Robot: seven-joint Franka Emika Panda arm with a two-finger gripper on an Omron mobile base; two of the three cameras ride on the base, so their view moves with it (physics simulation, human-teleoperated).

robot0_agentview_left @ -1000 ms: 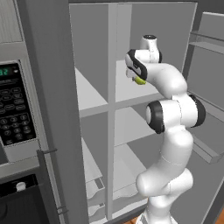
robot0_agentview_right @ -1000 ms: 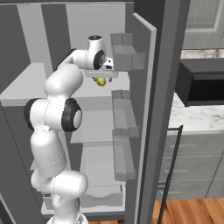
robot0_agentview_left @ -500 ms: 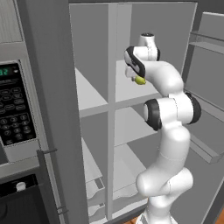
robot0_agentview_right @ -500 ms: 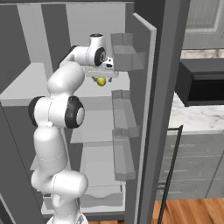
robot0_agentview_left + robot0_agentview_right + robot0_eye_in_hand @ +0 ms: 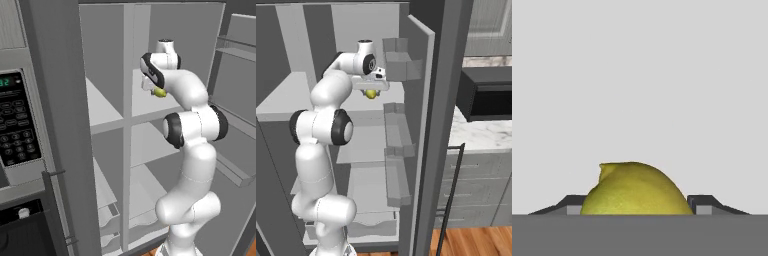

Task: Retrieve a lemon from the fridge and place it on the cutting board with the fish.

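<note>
1. Far left in the left base view: black microwave panel (image 5: 15, 125) with keypad, smooth and glossy. Not part of my job.
2. Next over, the fridge (image 5: 145, 150) stands open: flat pale grey shelves, matte, split by a vertical divider. In the right base view, boxy door bins (image 5: 398, 65) line the open door.
3. The gripper (image 5: 372, 86) sits above the upper shelf with the lemon (image 5: 371, 93) pinched between its jaws, still resting on the shelf surface as far as I can judge.
4. Hand view: lemon (image 5: 634, 190) sits between the two dark fingertips (image 5: 704, 204), one on each side. Jaws closed to the fruit's width, apparently touching its flanks.
5. Handling judgement: light, firm, rind finely dimpled, so reasonable friction. Rounded with a blunt nub at one end, so it could roll or pivot if held off-centre. Across the widest middle is the right place to hold it, and that looks like the present hold.
6. Right edge, right base view: marble-look counter (image 5: 481, 132), grey drawers below.
</note>
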